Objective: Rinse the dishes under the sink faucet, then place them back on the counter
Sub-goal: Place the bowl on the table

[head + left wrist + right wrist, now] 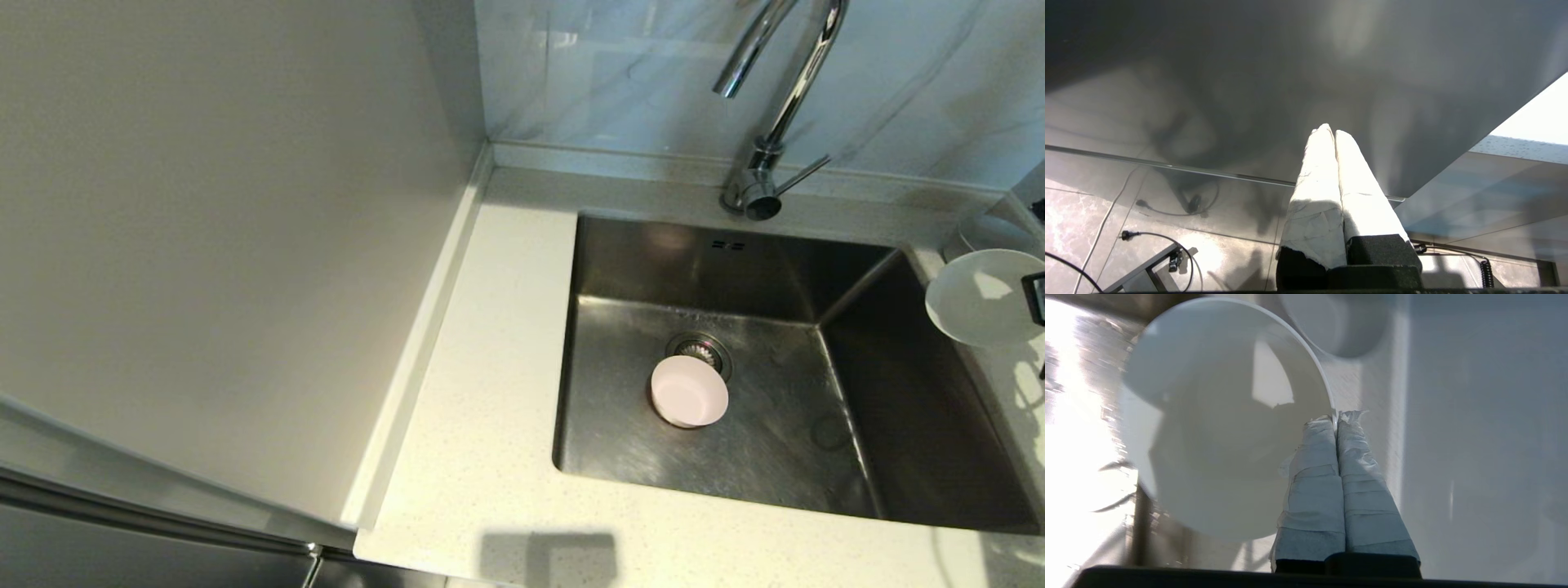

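Observation:
The pale pink bowl [690, 391] lies tilted on the floor of the sink [620, 269], against the strainer drain [700, 349]. My right gripper [1336, 417] is shut on the rim of the white bowl [1220, 416], holding it tilted over the sink's right edge, where the head view also shows this white bowl [980, 298]. The pale grey bowl [1333, 322] sits on the counter [490, 367] just behind it, by the back rim. The chrome faucet [784, 98] arches over the sink's back, its lever [804, 174] pointing right. My left gripper [1330, 130] is shut on nothing, parked below counter level.
A beige wall panel [229, 245] fills the left side, bordered by the counter's raised rim [424, 327]. A marbled backsplash [612, 73] stands behind the faucet. The left wrist view shows a dark cabinet front [1249, 81] and cables on the tiled floor [1147, 241].

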Controlling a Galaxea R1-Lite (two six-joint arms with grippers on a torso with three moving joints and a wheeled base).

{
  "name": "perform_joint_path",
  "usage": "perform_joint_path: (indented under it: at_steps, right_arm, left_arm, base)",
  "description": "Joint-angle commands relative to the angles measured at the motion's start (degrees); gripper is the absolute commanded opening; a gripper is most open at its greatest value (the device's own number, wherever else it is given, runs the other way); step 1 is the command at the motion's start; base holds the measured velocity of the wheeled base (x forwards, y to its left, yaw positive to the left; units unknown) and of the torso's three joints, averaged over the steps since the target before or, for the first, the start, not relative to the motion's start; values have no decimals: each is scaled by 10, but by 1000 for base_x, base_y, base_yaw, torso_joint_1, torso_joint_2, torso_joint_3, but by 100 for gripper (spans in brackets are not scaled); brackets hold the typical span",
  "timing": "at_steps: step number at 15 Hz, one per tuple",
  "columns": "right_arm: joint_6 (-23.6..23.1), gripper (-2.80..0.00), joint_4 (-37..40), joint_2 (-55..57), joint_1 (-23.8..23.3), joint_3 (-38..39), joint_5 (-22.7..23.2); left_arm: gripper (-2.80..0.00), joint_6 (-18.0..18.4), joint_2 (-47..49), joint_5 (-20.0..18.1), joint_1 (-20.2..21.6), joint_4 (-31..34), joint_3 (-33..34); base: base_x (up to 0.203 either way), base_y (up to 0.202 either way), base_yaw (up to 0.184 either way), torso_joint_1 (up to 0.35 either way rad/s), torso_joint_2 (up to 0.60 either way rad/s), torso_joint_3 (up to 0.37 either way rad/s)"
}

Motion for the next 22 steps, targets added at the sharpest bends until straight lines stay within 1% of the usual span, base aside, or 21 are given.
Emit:
perform_joint_path:
  at_steps: [1,5,9,10,17,18,19,20,21,22]
  right_arm:
    - [-2,-280,-1,7,-20,-6,-1]
    - [-14,-280,-3,43,-48,-32,-3]
    - [-22,-280,-6,59,-73,-39,0]
    - [-22,0,-7,62,-76,-41,0]
    - [-17,0,-4,61,-82,-79,3]
    - [-17,0,-2,56,-81,-80,14]
    - [-17,0,-2,48,-78,-79,39]
    - [-14,0,-1,34,-70,-75,74]
    - [-6,0,0,15,-52,-69,108]
    - [2,0,1,-4,-23,-57,131]
  left_arm:
    - [-280,0,-2,0,0,0,0]
    - [-280,0,-2,0,0,0,0]
    - [-280,0,-2,0,0,0,0]
    - [-280,0,-2,0,0,0,0]
    - [-280,0,-2,0,0,0,0]
    - [-280,0,-2,0,0,0,0]
    - [-280,0,-2,0,0,0,0]
    - [-280,0,-2,0,0,0,0]
    - [-280,0,-2,0,0,0,0]
    - [-280,0,-2,0,0,0,0]
  base:
    - [0,0,0,0,0,0]
    - [0,0,0,0,0,0]
    - [0,0,0,0,0,0]
    - [0,0,0,0,0,0]
    - [0,0,0,0,0,0]
    - [0,0,0,0,0,0]
    - [0,0,0,0,0,0]
    - [0,0,0,0,0,0]
    - [0,0,0,0,0,0]
    - [0,0,0,0,0,0]
